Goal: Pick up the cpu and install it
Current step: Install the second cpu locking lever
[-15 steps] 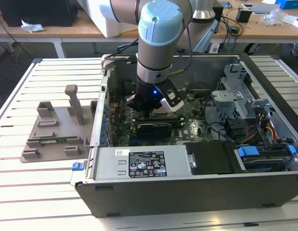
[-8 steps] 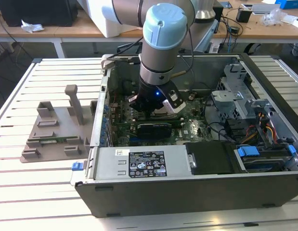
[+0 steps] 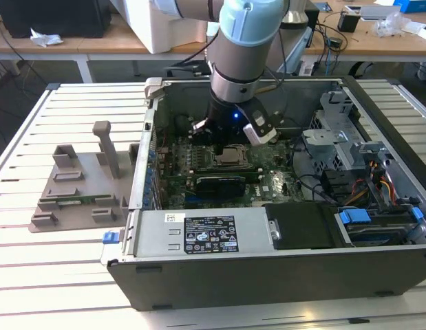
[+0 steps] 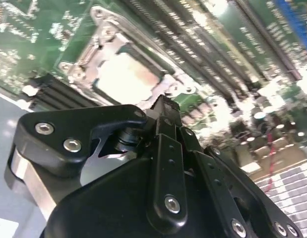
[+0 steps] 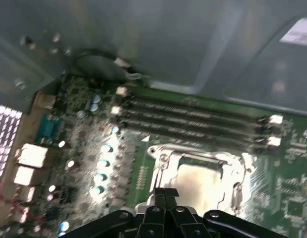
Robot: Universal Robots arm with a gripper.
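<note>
Arm reaching down into open computer case (image 3: 281,275) on slatted desk (image 3: 54,275); claw (image 5: 165,194) hovering just above motherboard (image 5: 158,129); fingers (image 4: 165,126) pressed together, narrow, holding nothing. Cpu (image 5: 200,181) seated flat in socket frame (image 5: 165,158), shiny top visible in both wrist views (image 4: 127,77); memory slots (image 5: 193,116) beside socket; grey holder block (image 3: 78,189) outside case, at the exterior view's left.
</note>
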